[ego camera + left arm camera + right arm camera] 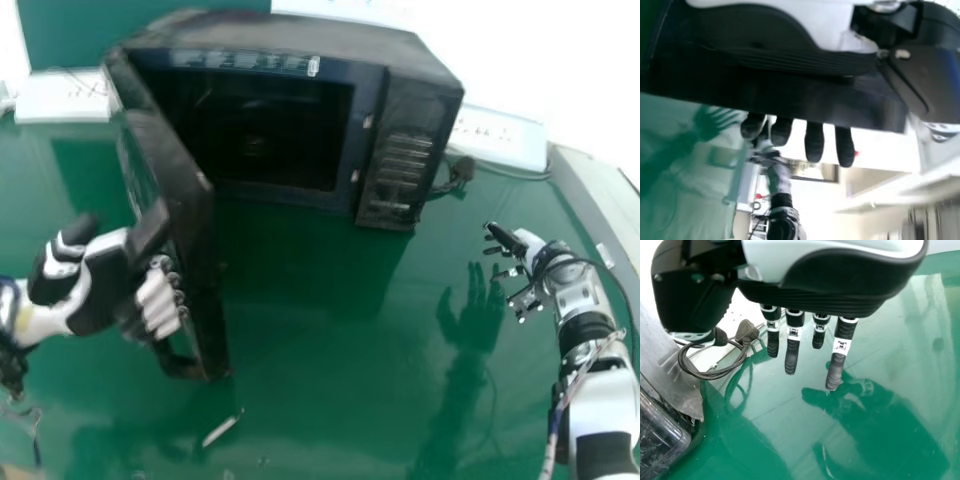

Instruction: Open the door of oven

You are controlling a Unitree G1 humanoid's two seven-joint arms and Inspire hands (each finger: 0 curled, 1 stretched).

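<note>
Upper left of the head view: oven (300,35) with its door (205,260) standing wide open, left hand (105,285) on the door.
Door swung out at left of frame, running from the oven's left side down toward lower left, dark cavity exposed; left hand's fingers (814,145) narrowed, bent round the door, tips visible past its edge in the left wrist view. Right hand (530,250) over the bench (310,310) at right of frame, well apart from the oven, fingers (792,357) wide and fairly straight. Black plug (461,171) just beside the oven's right side; small pale strip (221,428) lower left.
</note>
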